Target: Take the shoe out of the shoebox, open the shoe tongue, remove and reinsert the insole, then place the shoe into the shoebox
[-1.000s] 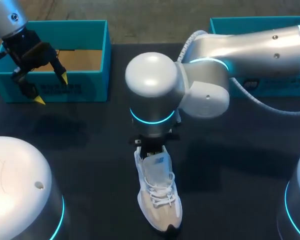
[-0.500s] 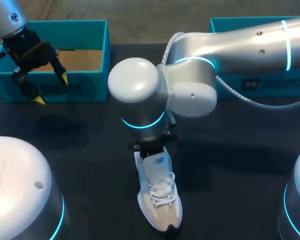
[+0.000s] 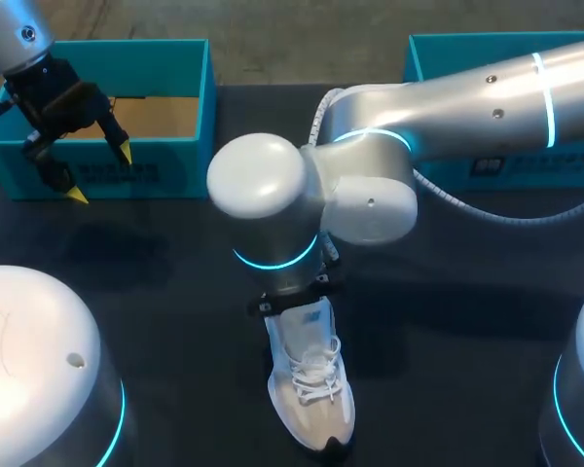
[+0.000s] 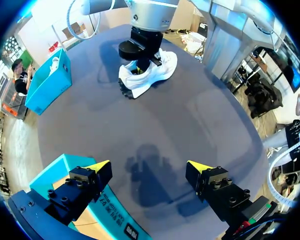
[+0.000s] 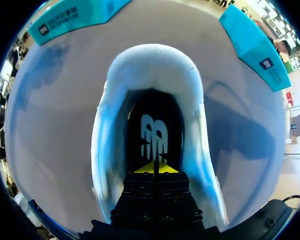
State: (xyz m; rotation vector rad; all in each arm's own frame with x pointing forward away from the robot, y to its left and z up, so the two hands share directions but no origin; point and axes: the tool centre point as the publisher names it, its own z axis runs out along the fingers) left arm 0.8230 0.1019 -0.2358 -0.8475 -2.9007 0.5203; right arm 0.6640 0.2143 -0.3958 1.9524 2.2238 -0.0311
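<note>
Shoe (image 3: 310,384) axis near-far, toe nearest, R hand (image 5: 156,167) tips together, prob. inside it, L hand (image 4: 149,165) wide.

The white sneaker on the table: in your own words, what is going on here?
The white sneaker stands on the dark table, outside the box. The right gripper, fingers shut, sits inside its opening just above the insole. The left gripper hangs open by the teal shoebox, holding nothing.
</note>
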